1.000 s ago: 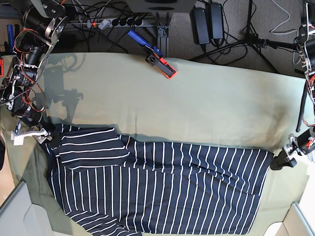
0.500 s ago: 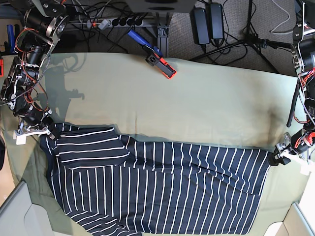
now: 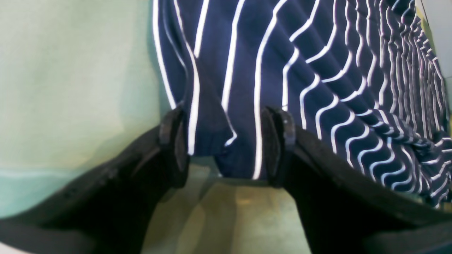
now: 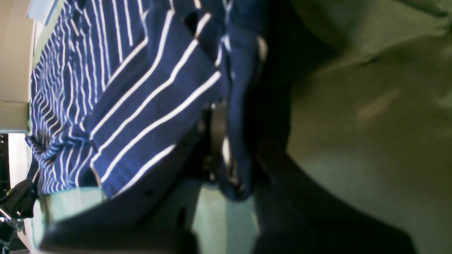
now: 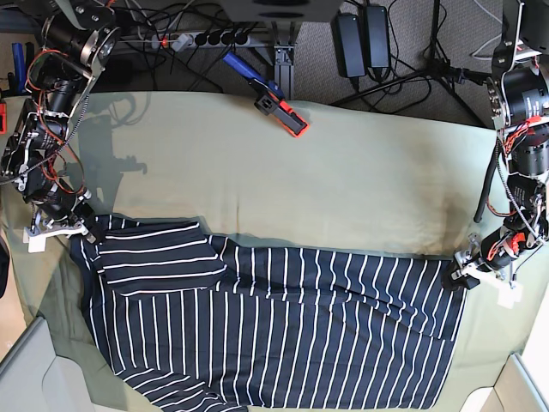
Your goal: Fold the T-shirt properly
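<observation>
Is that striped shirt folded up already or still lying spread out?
Mostly spread out. The T-shirt lies flat across the green cloth, with only one sleeve turned over onto the body; no neat fold yet.

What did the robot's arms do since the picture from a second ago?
The left gripper came down and inward, from beyond the T-shirt corner onto its edge. Its jaws are open with the shirt's hem between them, not yet pinched. The right gripper barely moved but has closed on the shirt's other corner. The shirt and the green cloth lie as before.
</observation>
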### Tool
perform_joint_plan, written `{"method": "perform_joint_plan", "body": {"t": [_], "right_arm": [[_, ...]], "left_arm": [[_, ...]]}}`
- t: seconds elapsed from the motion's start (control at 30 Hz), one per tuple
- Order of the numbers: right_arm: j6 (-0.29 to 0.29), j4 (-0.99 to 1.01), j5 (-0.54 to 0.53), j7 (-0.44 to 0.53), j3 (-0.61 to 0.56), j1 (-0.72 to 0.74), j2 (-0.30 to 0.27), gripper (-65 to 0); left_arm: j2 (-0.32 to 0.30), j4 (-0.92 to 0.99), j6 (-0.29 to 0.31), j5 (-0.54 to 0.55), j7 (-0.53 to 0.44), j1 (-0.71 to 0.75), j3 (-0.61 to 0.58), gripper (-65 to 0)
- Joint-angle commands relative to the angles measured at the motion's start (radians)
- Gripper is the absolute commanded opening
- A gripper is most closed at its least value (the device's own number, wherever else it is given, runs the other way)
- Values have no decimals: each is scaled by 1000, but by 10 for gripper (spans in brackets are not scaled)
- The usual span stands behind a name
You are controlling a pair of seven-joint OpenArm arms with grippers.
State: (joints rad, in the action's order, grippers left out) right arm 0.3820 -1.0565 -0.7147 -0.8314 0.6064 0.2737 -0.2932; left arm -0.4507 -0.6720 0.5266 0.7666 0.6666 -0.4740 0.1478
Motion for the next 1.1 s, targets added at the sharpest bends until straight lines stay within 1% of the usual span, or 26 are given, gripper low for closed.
{"method": "perform_joint_plan", "body": {"t": [0.0, 0.03, 0.13, 0.17, 0.23, 0.27, 0.37, 0.47, 0.6, 0.87, 1.07], "right_arm": [[69, -16, -18, 12, 1, 16, -17, -650], [68, -16, -19, 12, 1, 16, -17, -650], [69, -16, -42, 10, 1, 17, -21, -650], [71, -18, -53, 5, 1, 17, -24, -650], [71, -32, -60, -16, 1, 16, -29, -650], [71, -43, -60, -35, 1, 16, -31, -650], [72, -88, -75, -106, 2, 11, -40, -650], [72, -148, -107, -155, 2, -8, -51, -650], [72, -235, -108, -161, 2, -69, -62, -650], [72, -354, -123, -166, 1, -198, -93, -650], [72, -426, -126, -175, 2, -305, -134, -650]], "left_arm": [[-26, -15, -15, -3, -28, -27, 4, -344], [-27, -15, -14, -14, -31, -28, 4, -405], [-32, -15, -5, -20, -30, -28, 4, -641], [-35, -15, 31, -16, -25, -28, 4, -650], [-44, -15, 148, 16, 2, -27, 4, -650], [-49, -15, 172, 33, 23, -27, 4, -650], [-66, -18, 172, 95, 122, -27, 2, -650], [-95, -20, 172, 167, 192, -20, 2, -650], [-135, -68, 172, 231, 266, 26, 2, -650], [-224, -284, 172, 343, 327, 200, 2, -650], [-299, -364, 172, 395, 364, 298, 2, -650]]}}
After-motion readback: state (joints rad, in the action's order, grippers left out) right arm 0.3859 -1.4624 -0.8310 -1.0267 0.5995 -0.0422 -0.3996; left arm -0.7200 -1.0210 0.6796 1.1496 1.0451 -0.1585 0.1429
